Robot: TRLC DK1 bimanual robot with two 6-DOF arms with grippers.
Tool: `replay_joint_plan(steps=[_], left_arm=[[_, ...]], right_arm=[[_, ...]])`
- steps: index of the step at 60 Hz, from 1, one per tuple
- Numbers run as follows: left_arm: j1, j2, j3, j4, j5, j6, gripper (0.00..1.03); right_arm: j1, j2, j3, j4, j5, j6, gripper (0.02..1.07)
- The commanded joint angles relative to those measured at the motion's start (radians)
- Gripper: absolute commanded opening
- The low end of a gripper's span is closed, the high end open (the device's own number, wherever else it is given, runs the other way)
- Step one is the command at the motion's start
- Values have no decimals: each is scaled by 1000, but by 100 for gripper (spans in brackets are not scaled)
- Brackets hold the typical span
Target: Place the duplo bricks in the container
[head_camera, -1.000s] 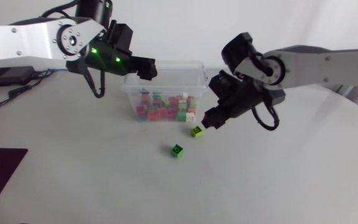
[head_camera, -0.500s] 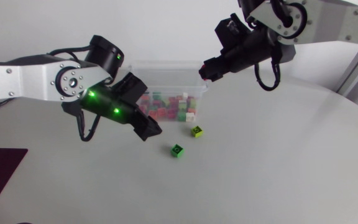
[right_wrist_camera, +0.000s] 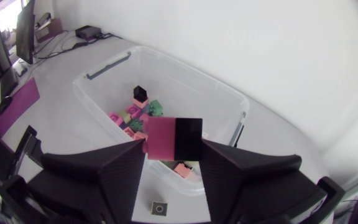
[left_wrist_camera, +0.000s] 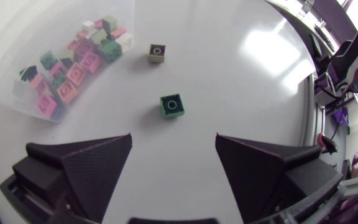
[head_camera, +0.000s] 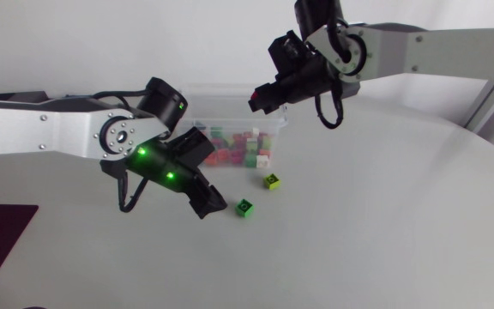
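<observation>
Head camera overlooks the table [head_camera: 384,223]; left wrist camera looks down at the loose bricks, right wrist camera at the container [right_wrist_camera: 185,70]

White table [head_camera: 384,240]: container [head_camera: 274,140], two bricks [head_camera: 244,208]

Arms: 2, left arm [head_camera: 50,133] and right arm [head_camera: 436,51].
Tools: 2, left tool [left_wrist_camera: 173,138] and right tool [right_wrist_camera: 173,148].
Container: 1, clear plastic container [right_wrist_camera: 191,73].
Loose on the counter [head_camera: 384,240]: 2, a green brick [head_camera: 244,208] and a yellow-green brick [head_camera: 271,180] at its 1 o'clock.
Held: 1 pink brick [right_wrist_camera: 173,134], clamped in the right tool.
Inside the container: piled bricks [right_wrist_camera: 143,117], too many to count exactly.
</observation>
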Motion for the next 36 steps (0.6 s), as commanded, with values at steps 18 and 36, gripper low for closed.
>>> replay_joint_plan(steps=[18,36], left_arm=[[-49,102,-28,79,7,-7,93],[-100,209,38,115,-36,-69,93]], right_arm=[[16,167,109,87,43,25,103],[-69,-84,-80,119,14,45,103]])
